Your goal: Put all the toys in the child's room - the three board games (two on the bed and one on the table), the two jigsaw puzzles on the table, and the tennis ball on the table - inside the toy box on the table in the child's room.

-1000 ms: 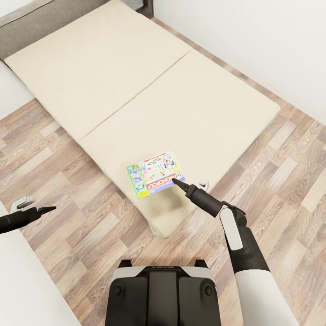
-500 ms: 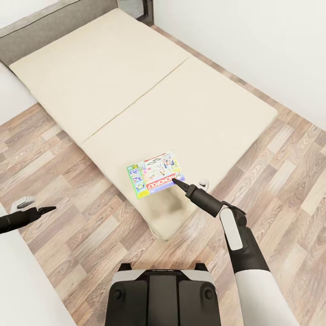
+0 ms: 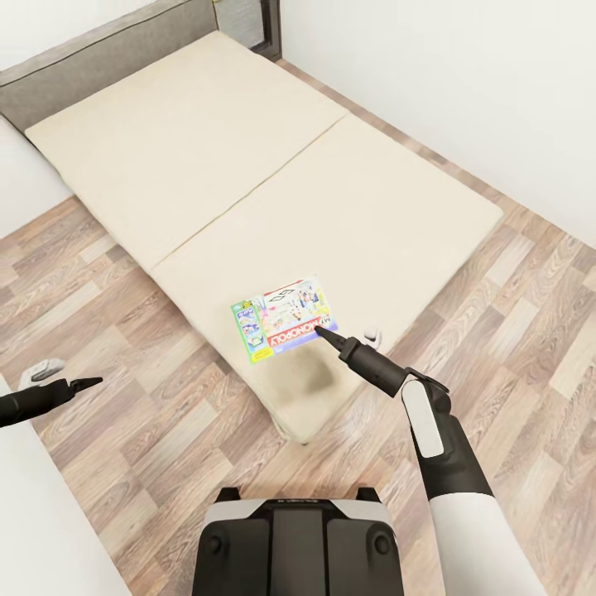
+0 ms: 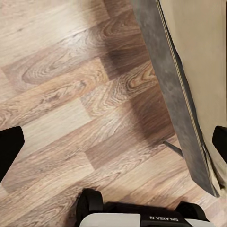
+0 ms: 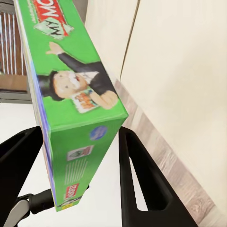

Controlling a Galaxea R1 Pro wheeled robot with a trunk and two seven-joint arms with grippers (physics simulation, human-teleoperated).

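A multicoloured Monopoly board game (image 3: 285,319) with a red logo hangs just above the near corner of the beige bed (image 3: 248,165) and casts a shadow on the mattress. My right gripper (image 3: 327,333) is shut on its near edge. In the right wrist view the box's green side (image 5: 71,94) sits clamped between the two black fingers (image 5: 137,175). My left gripper (image 3: 89,382) hovers over the wooden floor left of the bed. In the left wrist view its fingers (image 4: 9,151) stand wide apart and hold nothing. The toy box, jigsaw puzzles and tennis ball are out of view.
A grey headboard (image 3: 99,50) ends the bed at the far left, and a white wall (image 3: 463,66) runs along its right side. A white surface (image 3: 41,513) lies at my near left. My base (image 3: 298,546) stands on wood floor before the bed's corner.
The bed and floor have shifted slightly in the picture, so the camera has moved. The board game keeps its place in my right gripper, and its shadow on the mattress has darkened.
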